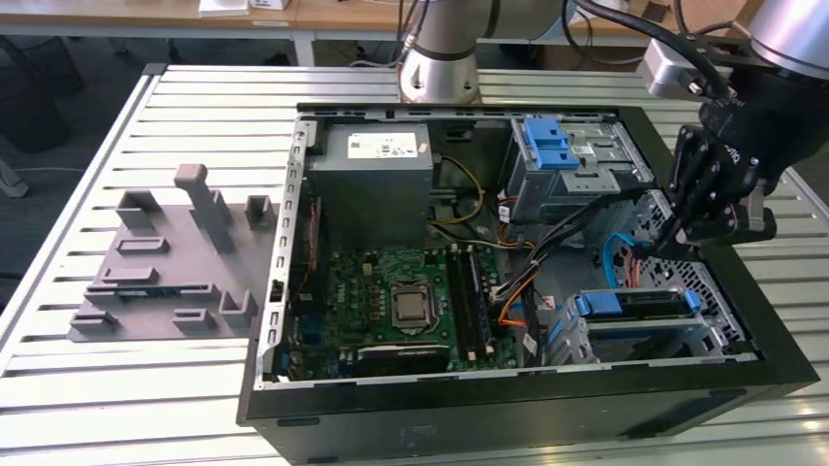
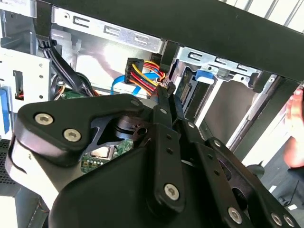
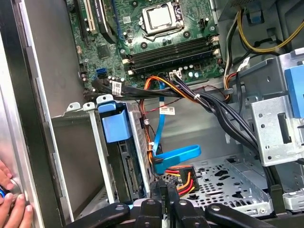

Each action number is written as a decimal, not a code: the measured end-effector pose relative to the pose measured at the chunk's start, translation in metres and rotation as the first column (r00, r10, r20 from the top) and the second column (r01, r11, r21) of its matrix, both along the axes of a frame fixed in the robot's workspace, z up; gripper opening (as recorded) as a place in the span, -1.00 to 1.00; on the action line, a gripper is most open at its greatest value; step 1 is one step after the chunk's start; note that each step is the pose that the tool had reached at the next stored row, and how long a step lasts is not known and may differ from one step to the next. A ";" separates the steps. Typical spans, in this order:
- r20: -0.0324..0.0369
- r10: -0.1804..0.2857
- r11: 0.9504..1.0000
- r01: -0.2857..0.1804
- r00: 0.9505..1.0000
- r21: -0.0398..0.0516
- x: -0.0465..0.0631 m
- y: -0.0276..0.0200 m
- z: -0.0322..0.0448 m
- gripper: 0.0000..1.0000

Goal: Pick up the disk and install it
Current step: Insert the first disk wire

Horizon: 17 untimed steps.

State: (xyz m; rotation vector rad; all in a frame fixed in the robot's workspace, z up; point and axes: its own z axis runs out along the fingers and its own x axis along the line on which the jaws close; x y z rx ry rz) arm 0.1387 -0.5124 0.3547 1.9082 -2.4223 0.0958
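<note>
The black gripper [image 1: 682,231] hangs inside the open computer case [image 1: 725,393], near its right wall in the exterior view, fingers pressed together and holding nothing, just above the cable plug [image 3: 183,179], while the disk [image 1: 631,305] sits in the drive cage [image 1: 706,335] at the case's near right corner.

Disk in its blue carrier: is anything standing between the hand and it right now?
Yes. In the first wrist view the disk sits in its bay; the bay's metal wall and some orange and red wires lie between it and the hand. A blue flat cable runs close by.
</note>
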 end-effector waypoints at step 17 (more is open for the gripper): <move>0.001 0.084 0.996 -0.084 0.996 0.000 -0.004 -0.0065 -0.0006 -0.67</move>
